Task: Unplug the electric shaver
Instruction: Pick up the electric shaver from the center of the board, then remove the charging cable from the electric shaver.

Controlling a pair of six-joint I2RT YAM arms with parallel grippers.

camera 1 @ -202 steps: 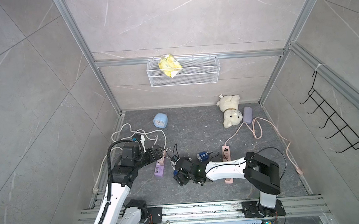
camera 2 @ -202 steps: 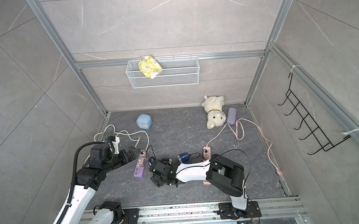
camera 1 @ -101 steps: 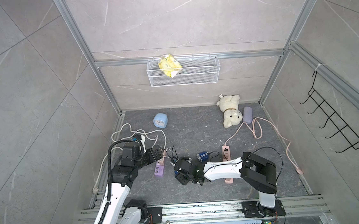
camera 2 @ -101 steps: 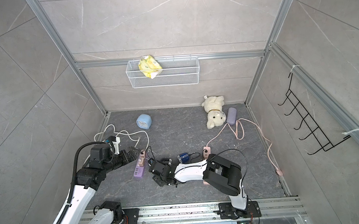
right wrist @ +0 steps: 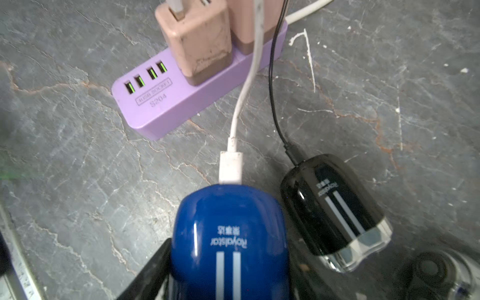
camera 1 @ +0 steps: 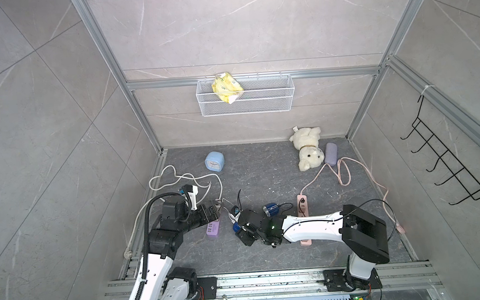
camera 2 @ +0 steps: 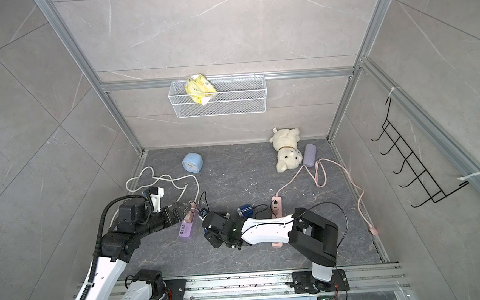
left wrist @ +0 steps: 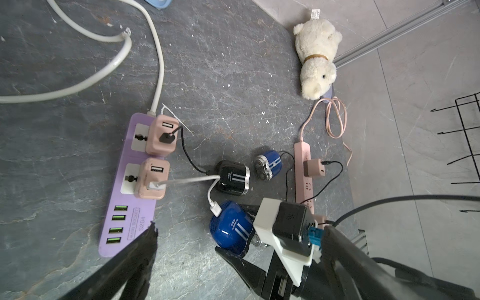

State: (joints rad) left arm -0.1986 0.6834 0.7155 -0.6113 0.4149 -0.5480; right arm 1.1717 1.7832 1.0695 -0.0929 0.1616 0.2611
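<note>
Grip: right gripper (right wrist: pixel 228 257) pinching blue shaver (right wrist: pixel 228 220), just beside black shaver (right wrist: pixel 335 207).
Plug: white plug (right wrist: pixel 230 167) seated in shaver's end, cable (right wrist: pixel 246 85) leading to pink adapter (right wrist: pixel 194 39) on purple strip (right wrist: pixel 161 104).
Method: brace body; bring spread left gripper (camera 1: pixel 215 210) onto plug, pull straight out, no twisting.

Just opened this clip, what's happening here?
The right tool is closed on the blue shaver, which is held a little off the floor. Its white cable is plugged in and runs to a pink adapter on the purple power strip. The left tool hangs open by that strip, holding nothing. Nothing is unplugged yet.
</note>
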